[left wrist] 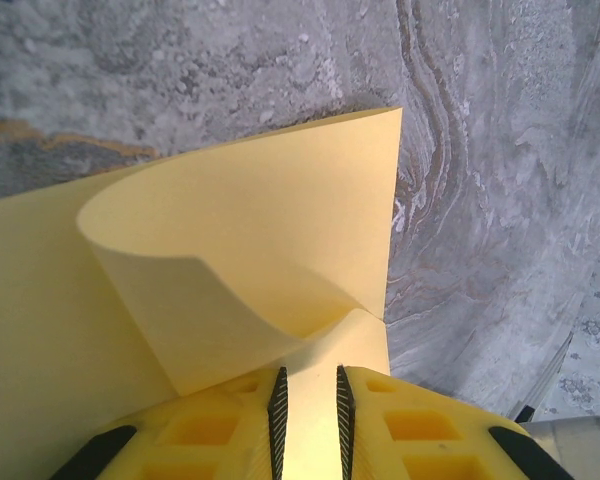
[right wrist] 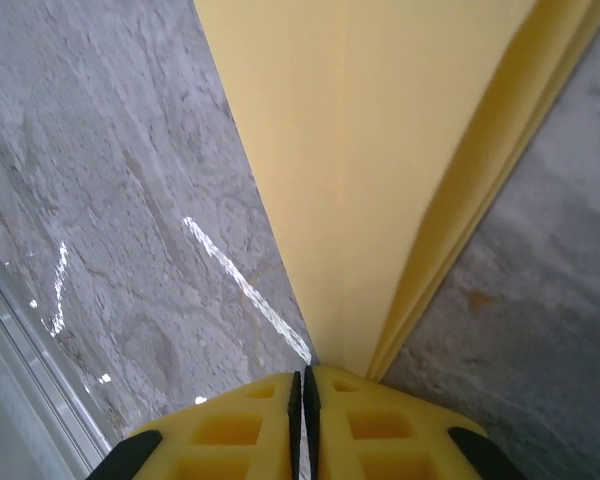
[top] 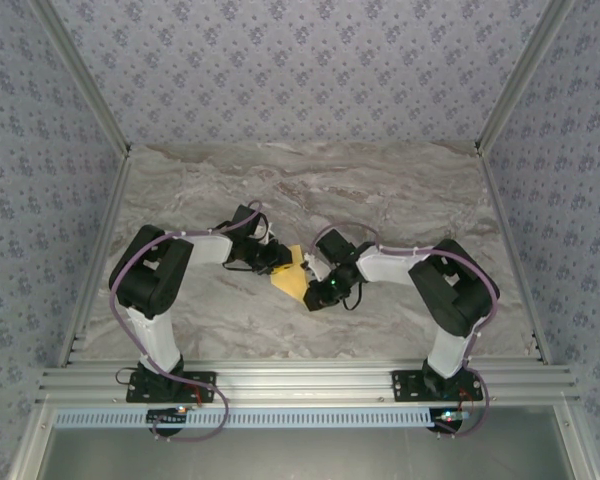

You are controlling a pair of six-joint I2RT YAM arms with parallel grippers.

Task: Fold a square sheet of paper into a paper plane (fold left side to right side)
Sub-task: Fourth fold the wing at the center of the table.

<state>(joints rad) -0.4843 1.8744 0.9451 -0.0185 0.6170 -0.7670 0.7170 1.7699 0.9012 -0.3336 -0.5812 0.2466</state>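
Square sheet of paper (top: 290, 280) between 2 elbow-bent arms (top: 158, 285), left gripper (left wrist: 308, 378) and right gripper (right wrist: 302, 380) both at it, not pinching it yet

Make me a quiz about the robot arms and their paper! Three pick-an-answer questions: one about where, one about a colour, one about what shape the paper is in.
1. Where is the square sheet of paper?
A. between the two grippers, in the middle of the table
B. inside a box
C. on the floor

2. What colour are the gripper fingers?
A. blue
B. yellow
C. red

3. How is the paper?
A. lying flat
B. crumpled into a ball
C. curled over in a loop

Answers: 1 A, the top view shows it between the left gripper and the right gripper. 2 B, both wrist views show yellow fingers. 3 C, the left wrist view shows it curving over.
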